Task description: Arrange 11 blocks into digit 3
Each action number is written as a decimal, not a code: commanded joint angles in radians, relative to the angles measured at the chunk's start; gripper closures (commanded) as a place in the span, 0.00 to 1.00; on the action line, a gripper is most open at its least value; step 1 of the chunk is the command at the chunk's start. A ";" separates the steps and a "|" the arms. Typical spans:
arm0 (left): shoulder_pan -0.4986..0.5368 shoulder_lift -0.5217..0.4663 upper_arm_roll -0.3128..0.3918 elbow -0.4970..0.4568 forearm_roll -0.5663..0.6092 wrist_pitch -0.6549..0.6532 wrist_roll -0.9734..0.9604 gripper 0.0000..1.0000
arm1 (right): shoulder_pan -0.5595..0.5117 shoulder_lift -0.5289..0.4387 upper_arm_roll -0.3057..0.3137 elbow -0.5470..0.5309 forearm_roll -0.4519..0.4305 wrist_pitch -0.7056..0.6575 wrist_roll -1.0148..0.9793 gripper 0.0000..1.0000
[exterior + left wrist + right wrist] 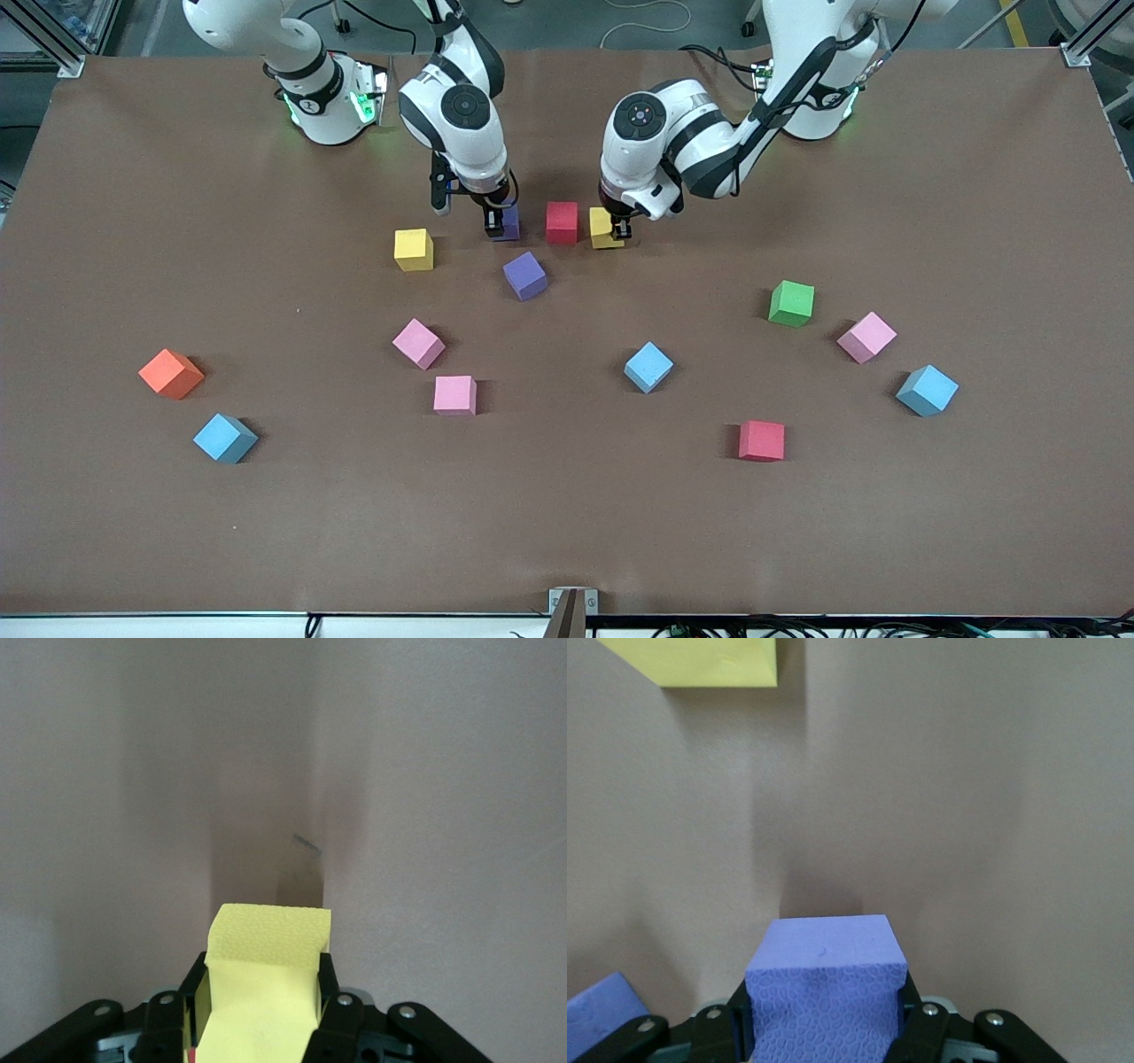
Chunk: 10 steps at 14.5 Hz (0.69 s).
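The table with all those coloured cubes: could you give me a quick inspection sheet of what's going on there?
Surface: brown table, flat.
Job's things: red cube between the two held cubes; other blocks scattered nearer the camera.
Clutter: orange cube toward the right arm's end.
Grippers: left gripper shut on yellow cube; right gripper shut on purple cube, both low at the table.
Cables: on the floor past the bases.
Surroundings: metal frame posts at the corners.
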 commanded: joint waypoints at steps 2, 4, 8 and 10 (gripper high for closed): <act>-0.016 0.011 -0.003 -0.014 -0.013 0.036 -0.015 0.72 | 0.018 0.057 -0.003 0.060 0.047 -0.010 0.015 0.99; -0.018 0.019 -0.001 -0.015 -0.010 0.054 -0.015 0.72 | 0.038 0.086 -0.003 0.092 0.067 -0.010 0.017 0.99; -0.021 0.029 -0.001 -0.012 -0.007 0.059 -0.015 0.72 | 0.042 0.131 -0.003 0.141 0.068 -0.011 0.044 0.99; -0.030 0.035 -0.001 -0.012 -0.007 0.059 -0.015 0.72 | 0.049 0.132 -0.003 0.143 0.068 -0.011 0.046 0.99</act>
